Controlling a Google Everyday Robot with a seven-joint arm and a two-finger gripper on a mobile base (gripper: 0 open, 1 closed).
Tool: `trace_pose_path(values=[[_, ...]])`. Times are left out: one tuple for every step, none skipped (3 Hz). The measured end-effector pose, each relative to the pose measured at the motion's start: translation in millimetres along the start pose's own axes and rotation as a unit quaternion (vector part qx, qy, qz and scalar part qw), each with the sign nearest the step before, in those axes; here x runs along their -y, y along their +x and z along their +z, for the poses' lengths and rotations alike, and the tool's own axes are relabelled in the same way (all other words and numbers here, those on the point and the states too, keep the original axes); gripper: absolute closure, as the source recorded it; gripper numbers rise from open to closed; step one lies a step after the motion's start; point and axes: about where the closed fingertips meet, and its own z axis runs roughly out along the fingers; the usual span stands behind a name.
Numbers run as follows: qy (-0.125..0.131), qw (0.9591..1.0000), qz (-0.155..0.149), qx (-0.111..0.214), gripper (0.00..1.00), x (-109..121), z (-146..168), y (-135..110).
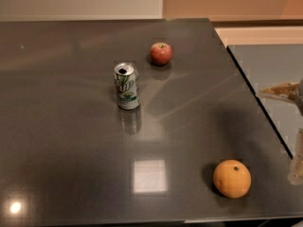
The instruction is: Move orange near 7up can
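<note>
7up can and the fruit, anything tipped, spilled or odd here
Nothing stands out. The 7up can stands upright with no spill; the apple beyond it and the orange near the table front right corner look whole. The gripper hangs at the right edge, apart from the orange.

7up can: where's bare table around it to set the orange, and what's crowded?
Bare table left of the can, in front of it down to the near edge, and between it and the orange. Tightest spot: behind-right, where the apple sits, though apart from the can. The gripper hangs off the table's right edge, beside the orange.
</note>
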Motion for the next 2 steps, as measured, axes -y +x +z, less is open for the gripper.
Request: trace_pose_path(values=[[-0.022, 0.9984, -0.038, 0.036, 0.00, -25, 15, -4], [-0.041, 0.9937, -0.071, 0.076, 0.00, -42, 31, -14]])
